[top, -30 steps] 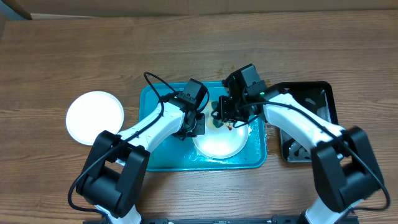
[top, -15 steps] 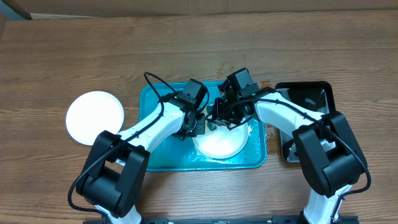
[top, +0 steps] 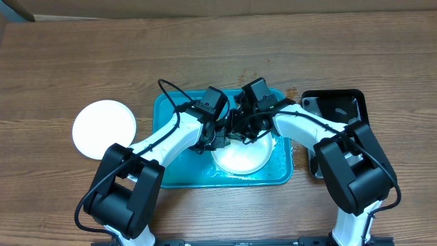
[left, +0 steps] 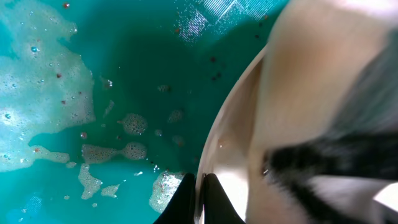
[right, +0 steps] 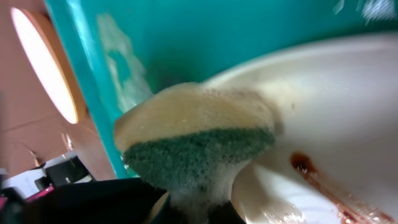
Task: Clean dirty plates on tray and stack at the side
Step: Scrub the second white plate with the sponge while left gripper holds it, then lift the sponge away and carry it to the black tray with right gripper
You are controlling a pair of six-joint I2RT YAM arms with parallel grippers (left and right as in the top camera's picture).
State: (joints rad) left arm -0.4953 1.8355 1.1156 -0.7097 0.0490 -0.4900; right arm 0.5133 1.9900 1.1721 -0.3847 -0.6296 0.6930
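A white plate [top: 242, 157] lies tilted on the turquoise tray [top: 177, 171], with soapy water around it. My left gripper [top: 217, 139] is shut on the plate's left rim; in the left wrist view its gripper [left: 200, 200] pinches the rim of the plate [left: 233, 155]. My right gripper [top: 239, 126] is shut on a yellow-and-green sponge [right: 199, 140], pressed on the plate [right: 329, 93] near its left edge. A brown-red smear [right: 305, 165] remains on that plate. A second white plate [top: 104, 128] rests on the table left of the tray.
A glossy black tray [top: 341, 109] stands to the right of the turquoise one. Foam patches [left: 37, 93] cover the turquoise tray's floor [left: 137, 56]. Both arms cross over the tray's middle, close together.
My right gripper has carried the sponge leftwards across the plate, closer to the left gripper. The left arm has kept its hold on the rim and not moved.
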